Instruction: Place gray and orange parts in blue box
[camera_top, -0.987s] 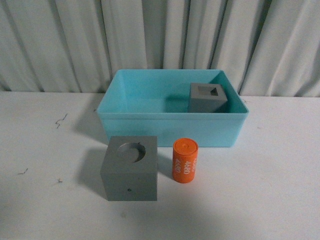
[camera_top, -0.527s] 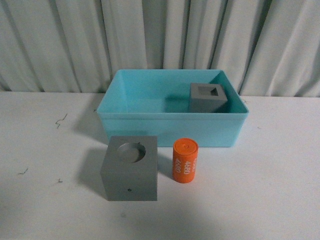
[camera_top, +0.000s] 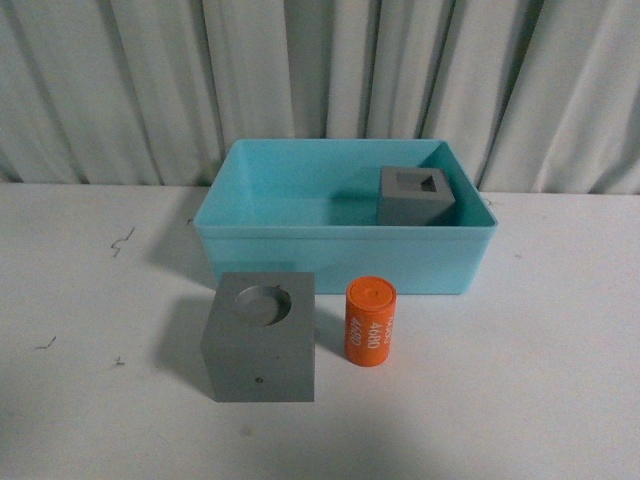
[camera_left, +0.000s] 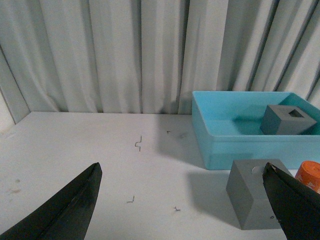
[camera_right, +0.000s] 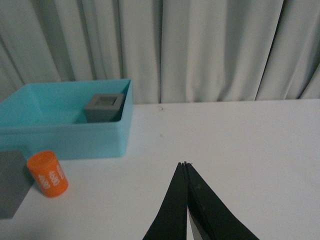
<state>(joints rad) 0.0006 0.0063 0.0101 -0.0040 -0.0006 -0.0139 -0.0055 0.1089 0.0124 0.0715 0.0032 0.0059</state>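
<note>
A gray cube with a round recess (camera_top: 260, 337) stands on the white table in front of the blue box (camera_top: 230, 240). Just to its right the orange cylinder (camera_top: 370, 320) with white digits stands upright. A second gray cube, with a square recess (camera_top: 416, 195), sits inside the box at its back right. Neither arm appears in the front view. My left gripper (camera_left: 182, 172) is open over bare table, left of the near cube (camera_left: 255, 197), holding nothing. My right gripper (camera_right: 185, 164) is shut and empty, well right of the cylinder (camera_right: 47, 173) and the box (camera_right: 65, 140).
A pleated gray curtain (camera_top: 320, 70) hangs close behind the box. Small dark scraps (camera_top: 122, 240) lie on the table to the left. The white table (camera_top: 560, 380) stretches out on both sides of the parts.
</note>
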